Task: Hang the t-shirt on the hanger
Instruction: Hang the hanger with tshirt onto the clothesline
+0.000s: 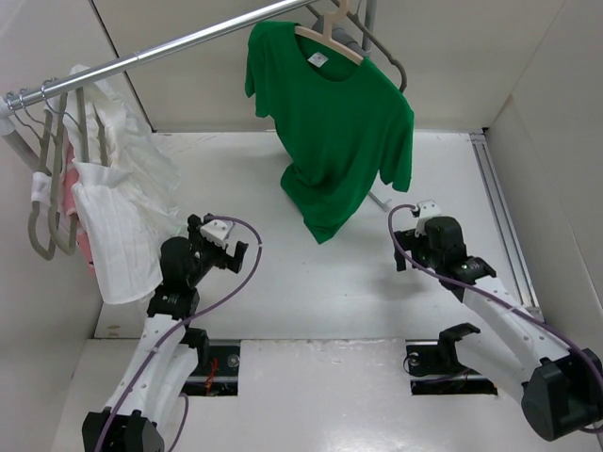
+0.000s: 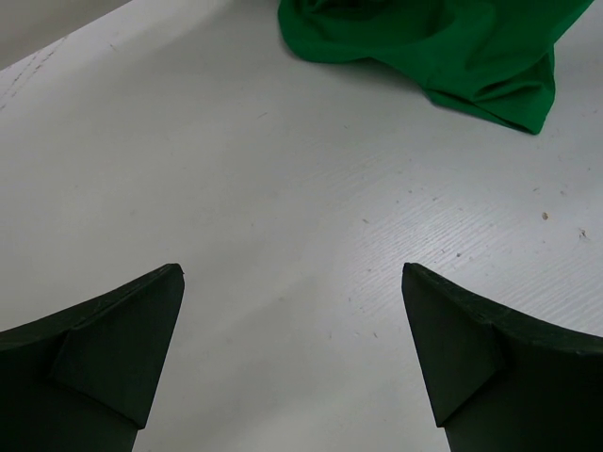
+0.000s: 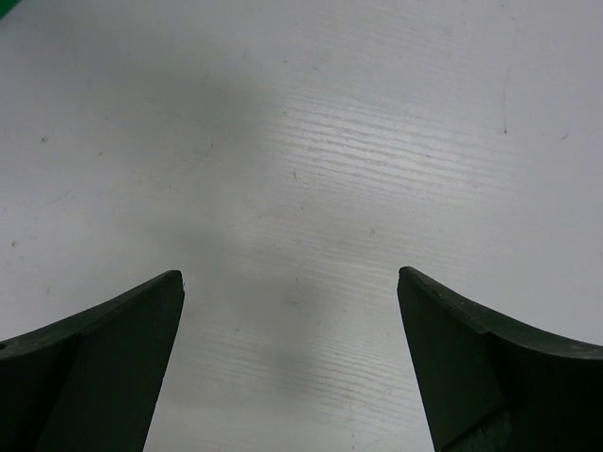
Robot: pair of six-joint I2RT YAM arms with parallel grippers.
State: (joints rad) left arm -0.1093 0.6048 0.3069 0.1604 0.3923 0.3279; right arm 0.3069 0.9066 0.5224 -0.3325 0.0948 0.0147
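From above, the hook of the hanger (image 1: 330, 36) is running out of the top edge of the picture, so where it meets the rail (image 1: 170, 45) cannot be made out. Only its pale arms are showing at the collar, and the rest is lying hidden inside the t-shirt (image 1: 334, 132). The t-shirt is hanging at the far middle of the scene. It is bright green, with a small white label showing in the neck. Its body is drooping askew to a folded point low over the table (image 1: 311, 301). A grey hanger (image 1: 388, 52) is peeking out just behind it. On the left, white garments (image 1: 122, 217) are covering most of the grey hangers (image 1: 42, 221) there. The left gripper (image 1: 229, 249) and the right gripper (image 1: 413, 224) are sitting apart from the cloth, and their fingertips are hard to tell from this view.

In the left wrist view, the left gripper (image 2: 292, 282) is standing with its jaws wide apart over bare table (image 2: 236, 169). The green hem (image 2: 452, 56) is lying crumpled on the surface at the far side and is cut off by the top edge.

In the right wrist view, the right gripper (image 3: 290, 282) is also gaping, with nothing between its jaws. Only a sliver of green (image 3: 5, 7) is showing at the far left corner.
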